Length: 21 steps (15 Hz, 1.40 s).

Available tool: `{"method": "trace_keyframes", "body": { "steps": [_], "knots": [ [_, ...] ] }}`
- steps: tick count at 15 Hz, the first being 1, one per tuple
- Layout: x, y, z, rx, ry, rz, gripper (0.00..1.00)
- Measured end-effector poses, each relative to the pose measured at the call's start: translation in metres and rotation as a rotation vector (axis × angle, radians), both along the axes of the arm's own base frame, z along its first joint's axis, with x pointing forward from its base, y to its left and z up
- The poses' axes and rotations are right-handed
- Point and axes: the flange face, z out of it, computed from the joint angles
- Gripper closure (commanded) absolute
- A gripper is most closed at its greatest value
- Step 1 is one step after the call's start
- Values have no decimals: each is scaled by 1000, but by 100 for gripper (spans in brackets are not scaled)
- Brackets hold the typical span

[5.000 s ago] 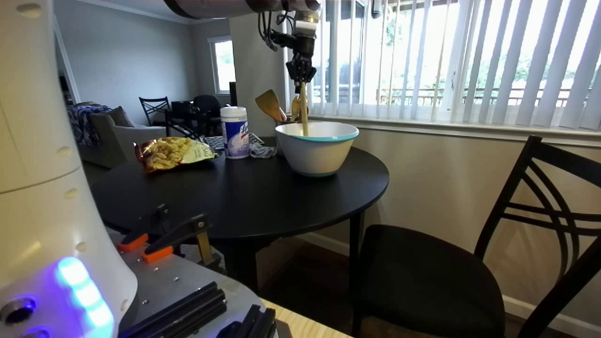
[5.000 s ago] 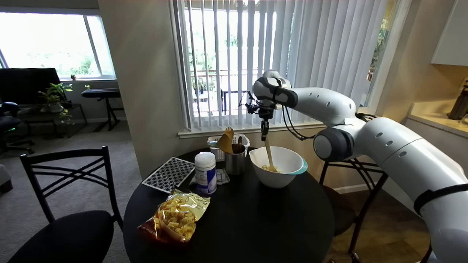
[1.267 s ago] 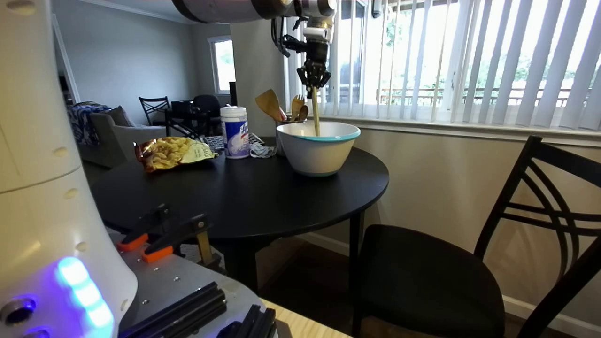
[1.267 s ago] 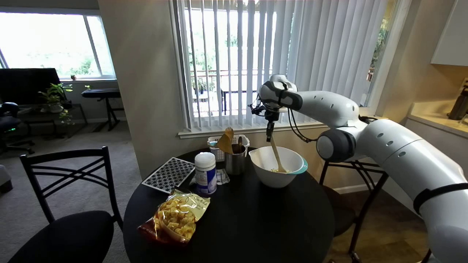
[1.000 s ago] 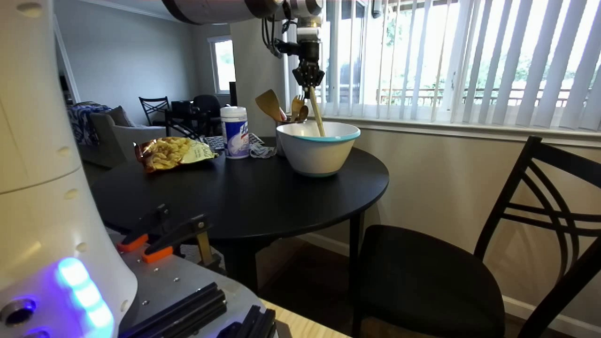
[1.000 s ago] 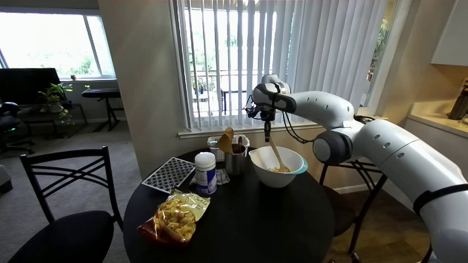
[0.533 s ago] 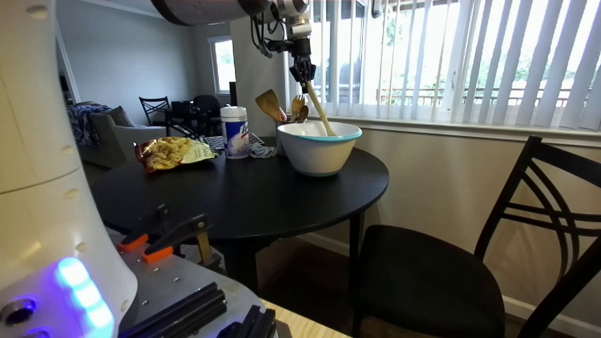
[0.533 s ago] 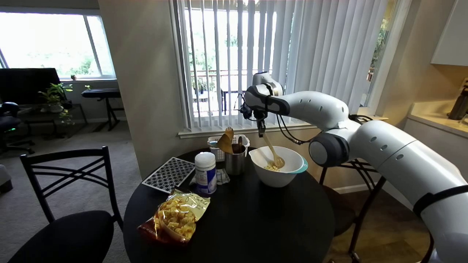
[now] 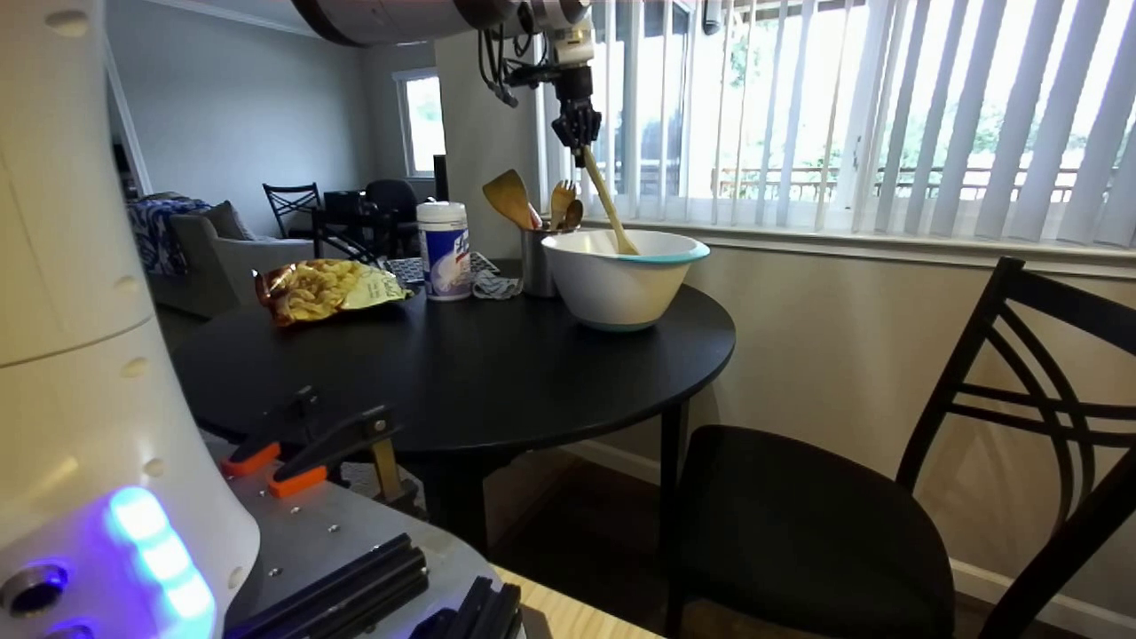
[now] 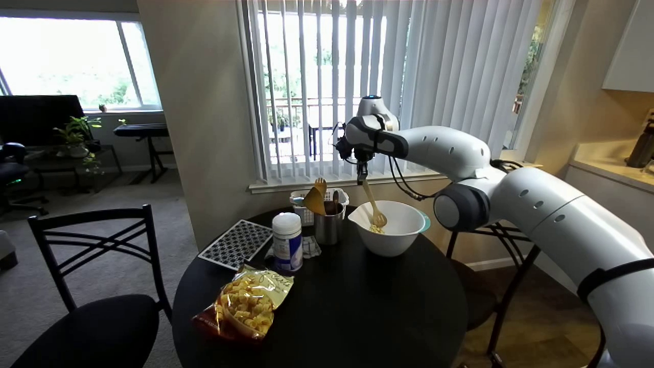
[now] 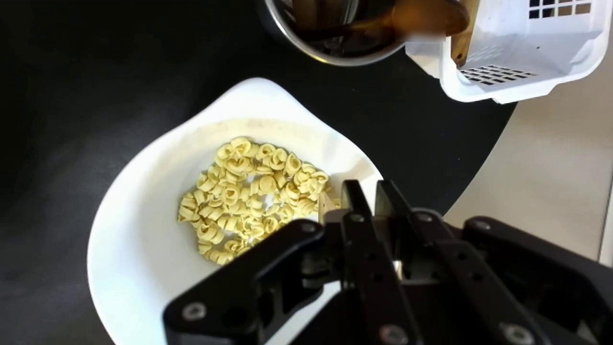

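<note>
Table is round, black, by window blinds, utensil tin just beside the bowl, gripper pinched nearly closed on a wooden spoon.

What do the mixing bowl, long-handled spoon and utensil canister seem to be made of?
Mixing bowl: probably plastic, smooth white with teal trim. Long-handled spoon: likely wood, matte and pale tan. Utensil canister: likely stainless steel, given its reflective silvery rim.
</note>
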Motion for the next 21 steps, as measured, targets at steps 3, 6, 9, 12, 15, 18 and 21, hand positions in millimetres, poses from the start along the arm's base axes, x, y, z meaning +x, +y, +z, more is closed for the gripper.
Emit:
{"method": "trace_keyframes", "body": {
  "steps": [3,6,9,12,15,18,21],
  "knots": [
    [2,-10,4,85,-6,-68,97],
    [4,-22,6,169,6,-150,97],
    [5,-33,6,224,16,-215,97],
    [5,-40,5,275,42,-296,97],
    [1,-45,1,329,106,-392,97],
    [-2,-53,-5,366,165,-453,97],
    [-3,-60,-11,372,194,-487,97]
  ]
}}
